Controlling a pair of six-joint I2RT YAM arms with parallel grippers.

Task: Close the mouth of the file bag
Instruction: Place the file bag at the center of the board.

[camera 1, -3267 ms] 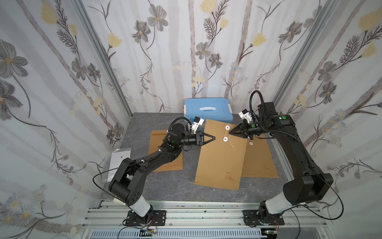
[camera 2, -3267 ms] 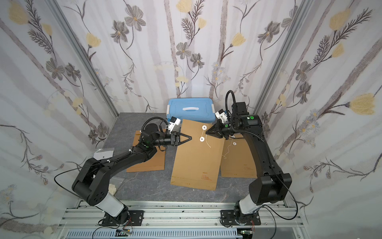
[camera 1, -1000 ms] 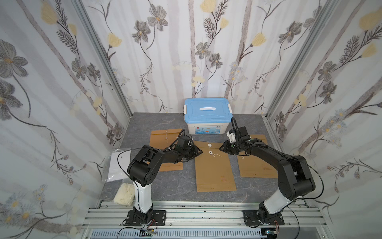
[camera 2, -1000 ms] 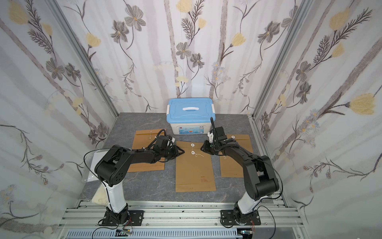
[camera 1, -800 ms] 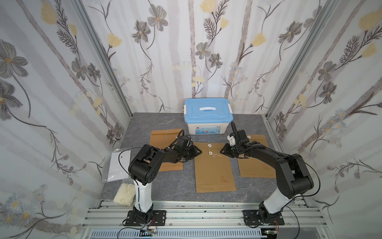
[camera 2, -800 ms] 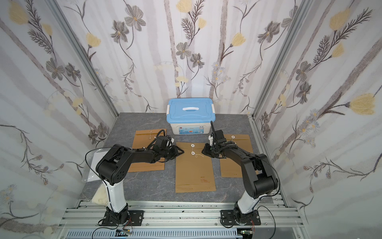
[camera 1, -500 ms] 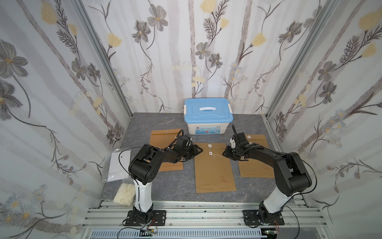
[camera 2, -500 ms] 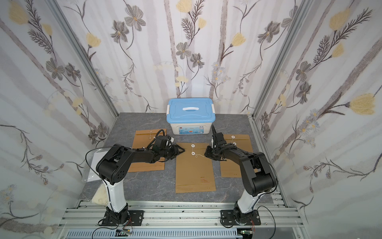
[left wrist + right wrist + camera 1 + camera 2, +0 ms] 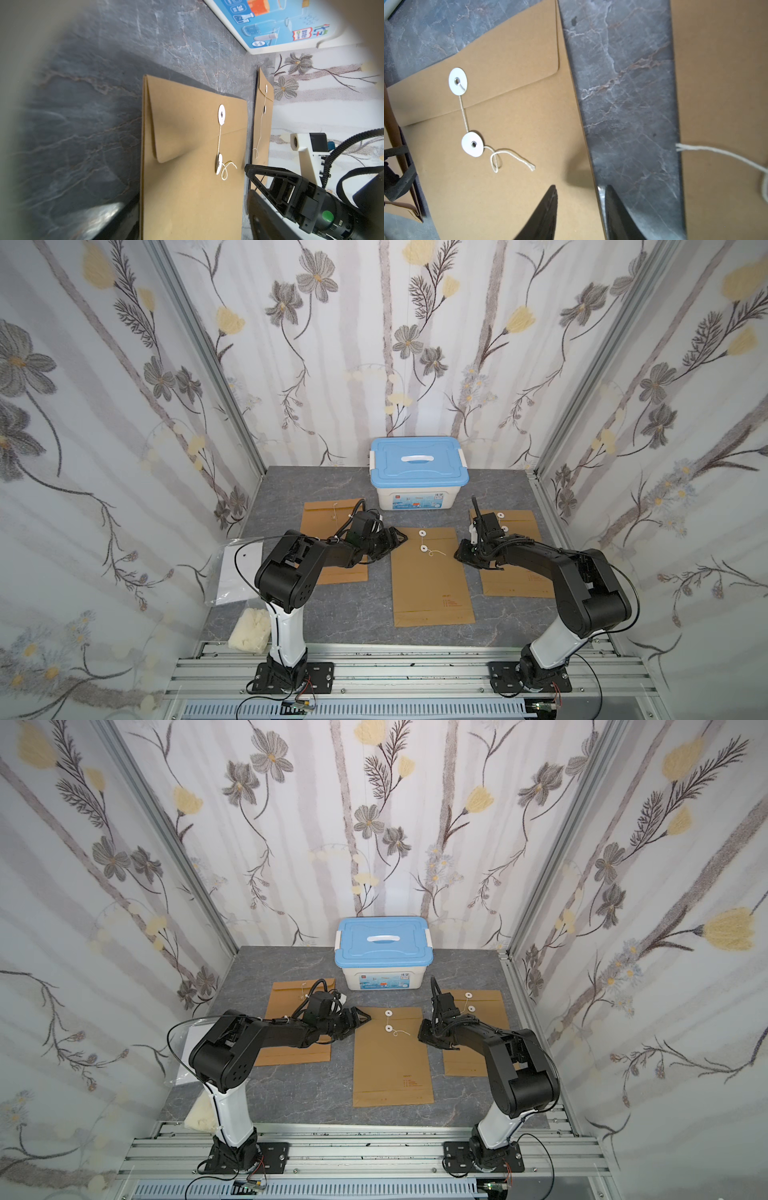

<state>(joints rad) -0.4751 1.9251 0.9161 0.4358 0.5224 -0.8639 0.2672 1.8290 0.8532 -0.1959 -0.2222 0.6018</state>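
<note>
Brown kraft paper: the file bag [image 9: 430, 572] lies flat at centre frame in both top views, where seconds ago both arms held it aloft. The left gripper [image 9: 392, 538] and right gripper [image 9: 460, 556] flank its upper corners, jaws apart, holding nothing.

In the left wrist view the flap [image 9: 187, 116] is folded down, one corner slightly proud. The string [image 9: 225, 170] runs to the lower disc [image 9: 218, 164], its end curling free.

In the right wrist view the spread fingertips [image 9: 548, 207] straddle the bag's edge. The mouth looks closed and the bag released.

The file bag [image 9: 430, 572] lies flat between left pincer [image 9: 398, 540] and right pincer [image 9: 459, 558].
</note>
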